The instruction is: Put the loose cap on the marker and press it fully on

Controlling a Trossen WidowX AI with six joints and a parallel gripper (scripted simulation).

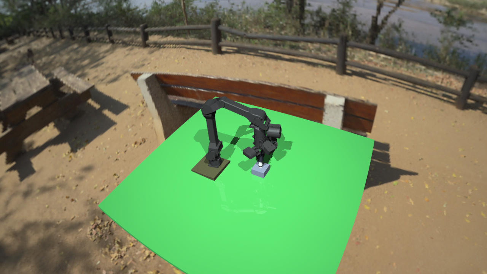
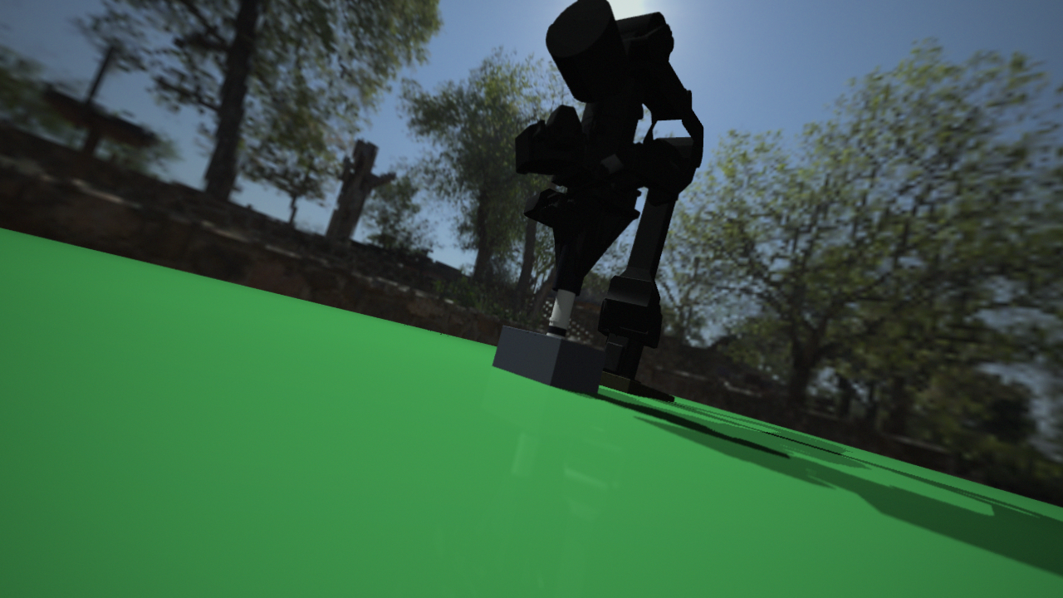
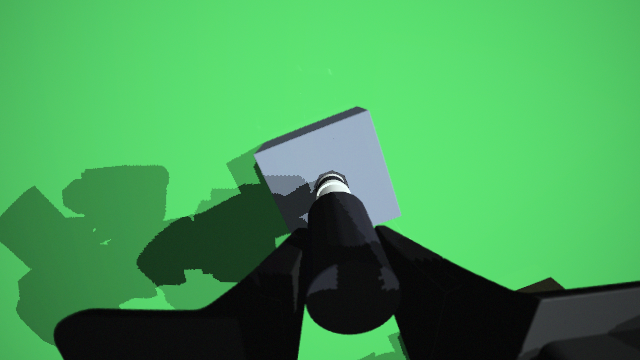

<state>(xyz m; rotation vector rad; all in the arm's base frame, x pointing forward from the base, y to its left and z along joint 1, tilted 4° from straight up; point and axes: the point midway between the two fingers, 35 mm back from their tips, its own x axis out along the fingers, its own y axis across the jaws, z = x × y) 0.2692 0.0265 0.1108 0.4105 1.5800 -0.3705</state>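
Note:
The grey-blue holder block (image 1: 259, 172) (image 2: 524, 355) (image 3: 330, 145) stands on the table. The marker (image 1: 260, 164) (image 2: 561, 309) (image 3: 334, 188) stands upright in it, its white barrel showing. My gripper (image 1: 260, 155) (image 2: 574, 260) (image 3: 340, 236) points down over the block, shut on the dark cap (image 3: 352, 307). In the wrist view the cap is a dark cylinder between the fingers. Its lower rim meets the top of the white barrel in both the wrist view and the exterior view. The marker's tip is hidden. How far the cap sits on the marker cannot be told.
The arm's brown base plate (image 1: 210, 169) lies on the green table (image 1: 217, 234) (image 2: 260, 446) (image 3: 500, 125), left of the block in the top view. A corner of the plate (image 3: 545, 285) shows at the lower right of the wrist view. Arm shadows fall beside the block.

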